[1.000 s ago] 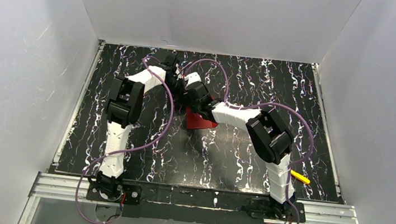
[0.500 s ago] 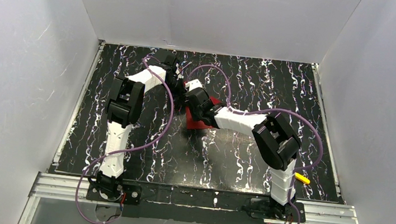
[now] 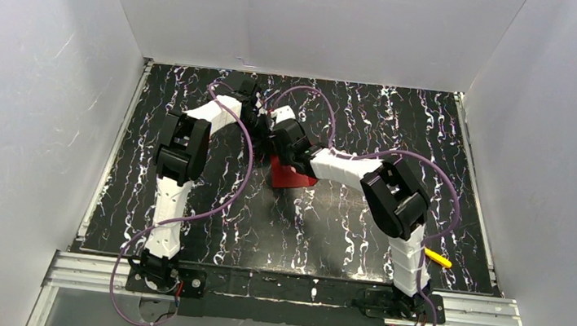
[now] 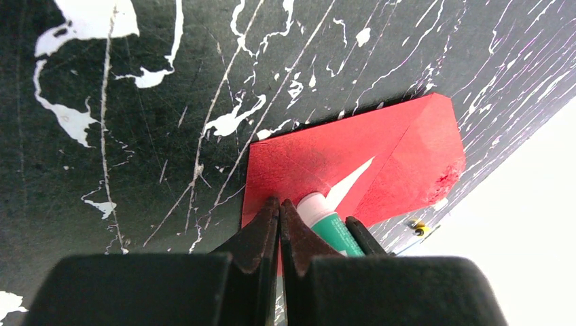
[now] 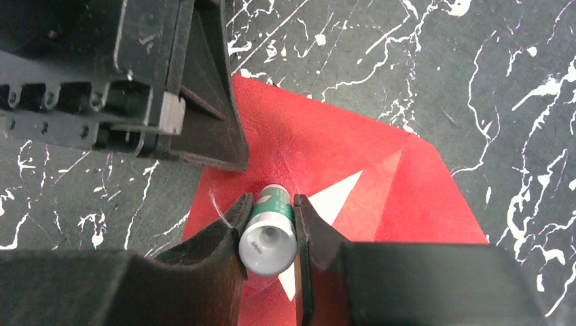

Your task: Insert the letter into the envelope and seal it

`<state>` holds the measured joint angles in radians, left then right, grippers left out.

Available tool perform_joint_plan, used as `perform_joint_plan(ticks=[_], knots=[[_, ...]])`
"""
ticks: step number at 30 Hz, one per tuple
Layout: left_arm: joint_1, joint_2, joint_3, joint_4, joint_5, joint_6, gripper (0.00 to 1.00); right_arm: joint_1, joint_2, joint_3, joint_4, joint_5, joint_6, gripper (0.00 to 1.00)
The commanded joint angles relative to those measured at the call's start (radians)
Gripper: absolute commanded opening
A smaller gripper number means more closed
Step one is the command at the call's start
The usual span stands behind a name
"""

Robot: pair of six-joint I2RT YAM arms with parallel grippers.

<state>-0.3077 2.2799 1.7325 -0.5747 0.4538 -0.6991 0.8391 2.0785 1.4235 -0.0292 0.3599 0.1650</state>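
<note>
Red on black: shows the envelope (image 5: 380, 176) flat on the table (image 3: 343, 227) toward its far edge, letter (image 5: 336, 197) peeking white at the flap seam. Clamps a glue stick (image 5: 270, 231) in the right pincer (image 5: 268, 210), directly over that seam; sets the closed left pincer (image 4: 279, 207) just beside.

**Left arm (image 3: 190, 131) and right arm (image 3: 350, 168) lean inward to meet**

Each arm rises from its base at the near edge, bends at a raised elbow and reaches forward and toward the middle. The wrists tilt downward, with the grippers just beside each other. The left gripper (image 4: 279, 204) has its fingers pressed together, holding nothing. The right gripper (image 5: 272, 202) clamps a small white-and-green tube (image 5: 270, 234) between its fingers.
</note>
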Motion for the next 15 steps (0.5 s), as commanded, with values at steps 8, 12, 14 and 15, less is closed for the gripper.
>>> perform_joint_plan(ticks=[8,12,14,15], knots=[[0.001,0.067,-0.011,-0.050,-0.140,0.010,0.00,0.041,-0.121,-0.242,-0.159,-0.104,0.114,0.01],[0.001,0.071,-0.011,-0.048,-0.119,0.010,0.00,0.046,-0.098,-0.228,-0.131,-0.102,0.111,0.01],[0.000,0.073,-0.013,-0.047,-0.106,0.009,0.00,0.045,-0.065,-0.182,-0.123,-0.070,0.088,0.01],[0.001,0.073,-0.016,-0.045,-0.101,0.013,0.00,0.041,-0.046,-0.155,-0.122,-0.053,0.084,0.01]])
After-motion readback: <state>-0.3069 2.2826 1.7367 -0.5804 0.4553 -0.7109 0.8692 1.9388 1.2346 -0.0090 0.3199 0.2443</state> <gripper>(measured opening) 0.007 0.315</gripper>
